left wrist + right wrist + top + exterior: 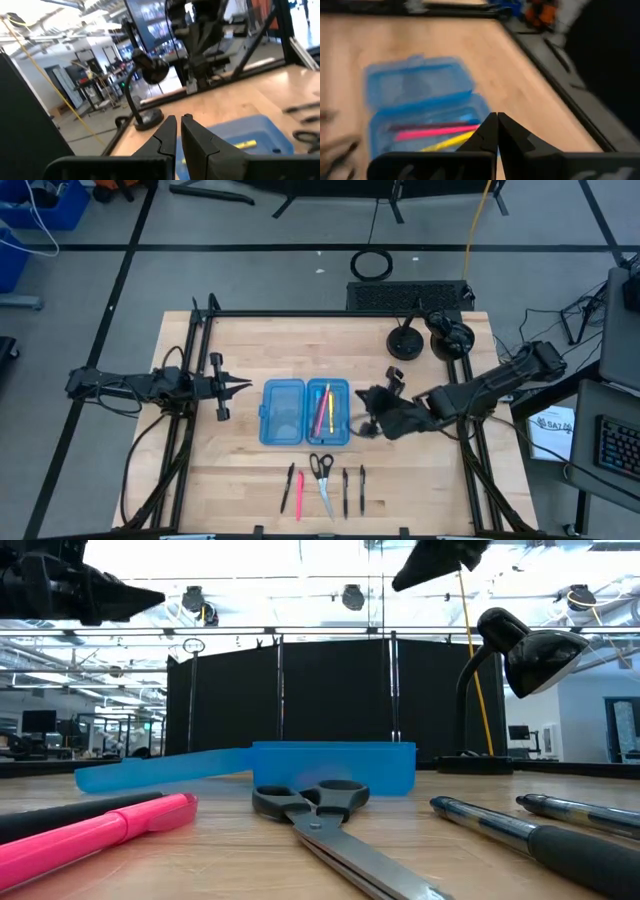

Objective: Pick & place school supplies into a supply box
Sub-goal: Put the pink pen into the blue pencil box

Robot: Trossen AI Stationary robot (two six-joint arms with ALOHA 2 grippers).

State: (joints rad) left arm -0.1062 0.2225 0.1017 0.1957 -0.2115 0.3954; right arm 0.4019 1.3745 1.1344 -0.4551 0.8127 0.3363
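Observation:
The open blue supply box (305, 412) lies mid-table. Its right half (420, 135) holds a pink pen (437, 132), a yellow pencil (447, 143) and a dark one. On the wood near the table's near edge lie a black pen (288, 488), a pink pen (299, 494), black-handled scissors (322, 478) and two more black pens (345, 490). My right gripper (356, 424) is shut and empty, raised by the box's right edge. My left gripper (247, 385) is shut and empty, above the table left of the box.
A black desk lamp (405, 340) and a second dark object (450, 335) stand at the far right of the table. A black frame (200, 320) borders the table's edges. Bare wood lies left and right of the box.

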